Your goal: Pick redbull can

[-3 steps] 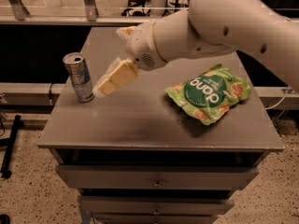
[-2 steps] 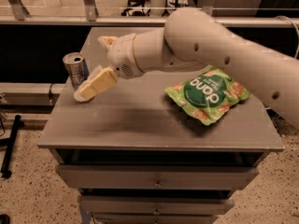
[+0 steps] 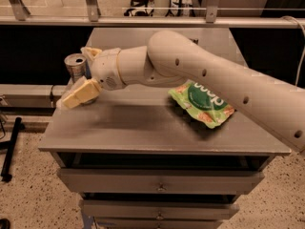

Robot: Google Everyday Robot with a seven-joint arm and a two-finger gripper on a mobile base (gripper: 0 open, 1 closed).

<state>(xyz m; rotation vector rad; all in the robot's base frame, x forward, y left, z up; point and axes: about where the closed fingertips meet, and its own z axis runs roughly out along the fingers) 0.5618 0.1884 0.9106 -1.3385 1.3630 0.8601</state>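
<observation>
The redbull can (image 3: 75, 65) stands upright near the left edge of the grey cabinet top (image 3: 143, 128); its shiny round top shows and its lower body is partly hidden by my hand. My gripper (image 3: 82, 75) is at the can, open, with the front finger (image 3: 78, 93) on the near side of the can and the other finger (image 3: 90, 52) just behind it. The jaws straddle the can and are not closed on it. The can rests on the surface.
A green snack bag (image 3: 202, 101) lies on the right part of the top, under my forearm. The cabinet has drawers (image 3: 159, 180) below. A metal rail (image 3: 152, 20) runs behind. The left edge of the top is close to the can.
My arm has swung left and down. The gripper went from beside the can on its right to straddling it. The can and the bag have not moved.
</observation>
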